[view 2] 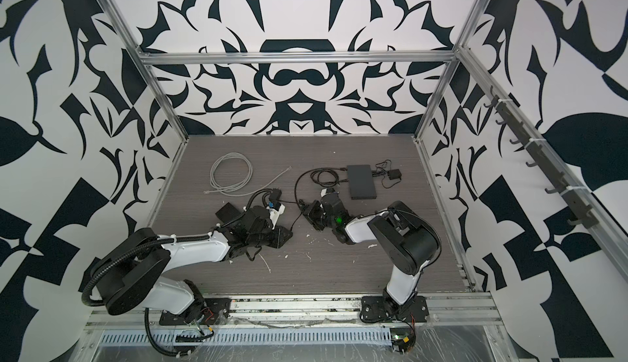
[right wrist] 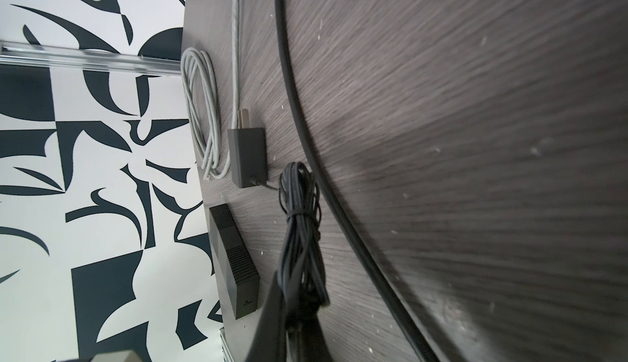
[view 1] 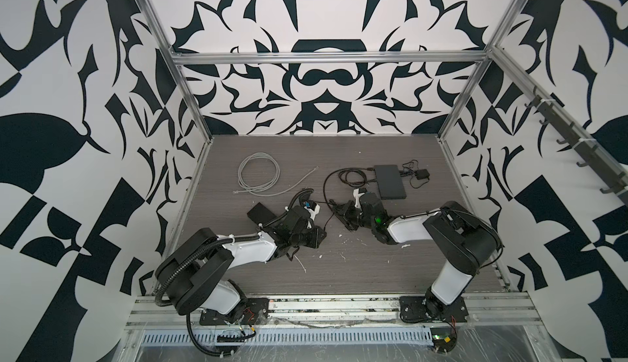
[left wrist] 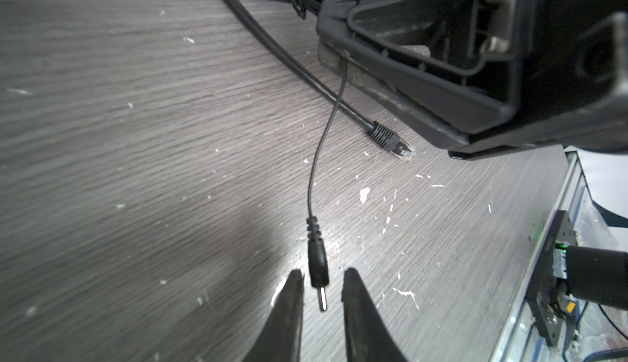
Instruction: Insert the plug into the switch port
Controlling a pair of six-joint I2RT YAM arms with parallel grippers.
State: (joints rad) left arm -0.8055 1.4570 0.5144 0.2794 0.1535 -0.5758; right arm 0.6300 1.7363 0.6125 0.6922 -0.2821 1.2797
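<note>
A small black barrel plug [left wrist: 318, 261] hangs on a thin black cable just above the table. My left gripper [left wrist: 323, 272] is open; its fingers stand on either side of the plug with a narrow gap on each side. The cable runs up to my right gripper [left wrist: 343, 56], which is shut on the tied black cable bundle [right wrist: 299, 227]. In both top views the two grippers face each other mid-table, left [view 1: 323, 236] and right [view 1: 333, 204]. The flat black switch [view 1: 390, 181] [view 2: 362, 180] lies behind the right arm, with cables at its far end.
A black network cable with a clear connector [left wrist: 394, 141] lies beside the plug's cable. A grey cable coil [view 1: 260, 173] sits far left. A power adapter [right wrist: 246, 154] and a ribbed black box [view 1: 261, 214] lie near the left arm. Metal rails edge the table.
</note>
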